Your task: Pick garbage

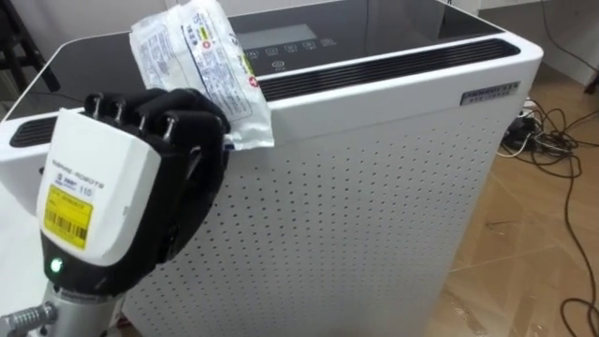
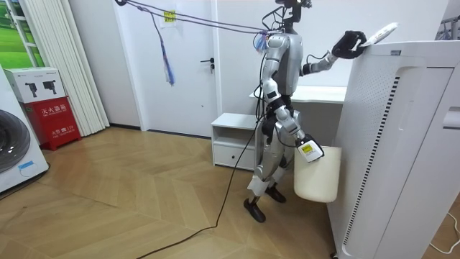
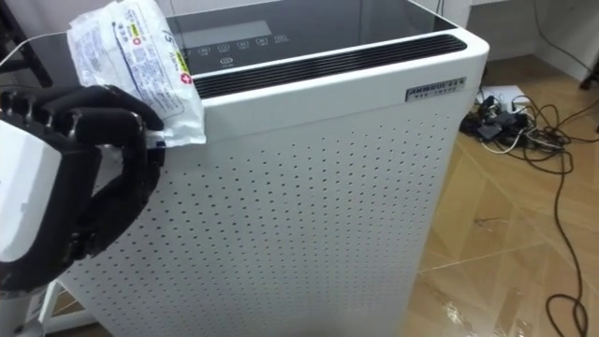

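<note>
A tall white perforated appliance (image 1: pixel 374 215) with a glossy black top carried a crumpled clear printed plastic wrapper (image 1: pixel 201 56) at its near edge, toward the left corner.

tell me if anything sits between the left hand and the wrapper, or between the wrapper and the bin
Nothing visible. The left hand has its fingers curled on the wrapper at the top edge of the air purifier. The white bin hangs at the right hand, low beside the purifier, with open air between.

Left arm raised, left hand (image 1: pixel 140 187) held at the top edge of the white machine (image 1: pixel 374 187), fingers (image 1: pixel 173 117) curled round a packet (image 1: pixel 201 56), right hand (image 2: pixel 307 147) hung low beside it.
</note>
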Controlling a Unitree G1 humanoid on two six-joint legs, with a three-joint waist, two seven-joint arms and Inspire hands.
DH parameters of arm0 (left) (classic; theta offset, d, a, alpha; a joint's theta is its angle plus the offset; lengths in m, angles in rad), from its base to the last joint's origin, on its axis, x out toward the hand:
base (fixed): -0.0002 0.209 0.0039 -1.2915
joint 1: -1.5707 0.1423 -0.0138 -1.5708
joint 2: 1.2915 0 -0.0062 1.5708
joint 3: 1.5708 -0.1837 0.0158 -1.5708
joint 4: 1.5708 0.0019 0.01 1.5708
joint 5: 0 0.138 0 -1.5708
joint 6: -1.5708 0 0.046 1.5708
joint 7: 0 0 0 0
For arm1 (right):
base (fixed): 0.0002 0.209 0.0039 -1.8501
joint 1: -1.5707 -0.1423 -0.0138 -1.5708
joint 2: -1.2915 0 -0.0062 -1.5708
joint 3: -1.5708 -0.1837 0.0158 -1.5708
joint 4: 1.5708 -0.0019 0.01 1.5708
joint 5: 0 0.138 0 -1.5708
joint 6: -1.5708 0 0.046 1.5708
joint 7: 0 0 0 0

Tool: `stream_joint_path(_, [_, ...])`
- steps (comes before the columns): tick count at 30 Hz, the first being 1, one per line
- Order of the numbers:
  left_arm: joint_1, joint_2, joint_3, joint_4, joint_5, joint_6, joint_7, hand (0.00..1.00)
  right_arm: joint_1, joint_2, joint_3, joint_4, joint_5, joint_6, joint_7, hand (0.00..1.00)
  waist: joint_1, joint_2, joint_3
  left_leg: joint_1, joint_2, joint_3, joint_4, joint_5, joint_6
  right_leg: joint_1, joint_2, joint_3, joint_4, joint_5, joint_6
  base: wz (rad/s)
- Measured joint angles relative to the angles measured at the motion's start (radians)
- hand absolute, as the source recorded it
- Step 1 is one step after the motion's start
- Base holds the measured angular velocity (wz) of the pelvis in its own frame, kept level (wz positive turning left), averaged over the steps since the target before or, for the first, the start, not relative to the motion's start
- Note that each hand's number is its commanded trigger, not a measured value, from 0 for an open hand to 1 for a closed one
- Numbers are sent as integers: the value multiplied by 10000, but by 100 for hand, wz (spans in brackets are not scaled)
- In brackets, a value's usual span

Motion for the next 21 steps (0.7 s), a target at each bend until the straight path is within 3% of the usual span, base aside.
stream_joint_path(4, [-7, -138, -434, -239, -2978, -203, -898, 100, -10, -13, 256, -56, 45, -88, 43, 100, -88, -78, 21, 4, -1, -27, -5, 14, -8, 12, -1, -27, 5, 0, 0, 2])
stream_joint_path(7, [-81, -407, -896, -333, -5181, -455, -1858, 100, -22, 101, 349, -60, 40, -138, 57, 100, -143, -193, 60, 4, -8, -31, 20, 16, -10, 50, -3, -72, 15, 0, 0, 7])
stream_joint_path(9, [-210, -402, -1240, -396, -7066, -586, -2875, 100, -103, 122, 364, -48, 15, -222, 227, 100, -191, -207, 69, -53, -12, -30, 55, 16, -11, 42, -6, -146, 23, 0, 0, 9])
stream_joint_path(13, [-215, -394, -1287, -591, -9378, -601, -4358, 100, -149, 134, 538, -60, 17, -320, 358, 100, -286, -283, 79, -182, 0, 102, 56, 54, -15, -99, -19, -64, 36, 2, -3, -1])
stream_joint_path(17, [-214, -545, -1345, -621, -11356, -127, -6233, 100, -149, 121, 716, -423, 29, -289, 357, 100, -326, -268, 70, -356, 44, 438, 66, 67, 1, -321, -52, 7, 146, 2, -4, -3])
stream_joint_path(21, [-289, -562, -1400, -621, -13353, 265, -7309, 100, -164, 162, 852, -574, 131, -290, 356, 100, -347, -265, 64, -510, 37, 451, 134, 91, 8, -472, -67, 8, 189, 11, -17, -2])
